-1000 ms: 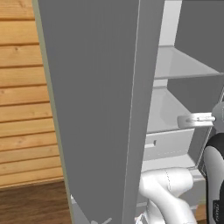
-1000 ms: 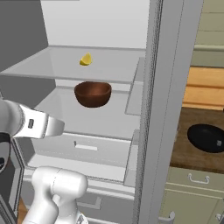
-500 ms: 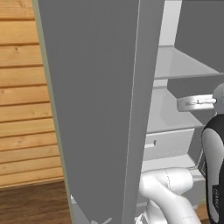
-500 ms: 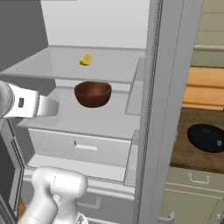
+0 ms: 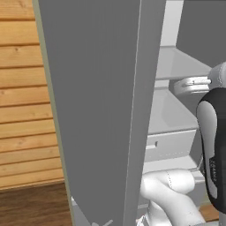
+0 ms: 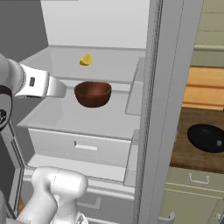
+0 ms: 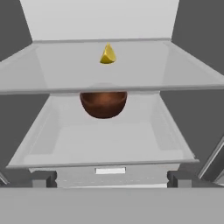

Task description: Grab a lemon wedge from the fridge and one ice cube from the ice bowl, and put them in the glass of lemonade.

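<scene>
A brown wooden bowl (image 6: pixel 92 93) sits on a pale shelf, beside wood-plank wall (image 5: pixel 24 110) and olive cabinets (image 6: pixel 192 192).

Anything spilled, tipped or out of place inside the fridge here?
Nothing stands out. The lemon wedge sits alone on the upper shelf, the brown bowl stands upright on the shelf below, and the drawer is closed. No spills.

One lemon wedge (image 7: pixel 107 54) sat on the upper shelf (image 7: pixel 175 72). One brown bowl (image 7: pixel 103 103) on the lower shelf (image 7: pixel 109 144). Two pale shelves were counted. One black frying pan (image 6: pixel 207 138) on the counter. One drawer (image 6: pixel 83 146) front showed.
</scene>
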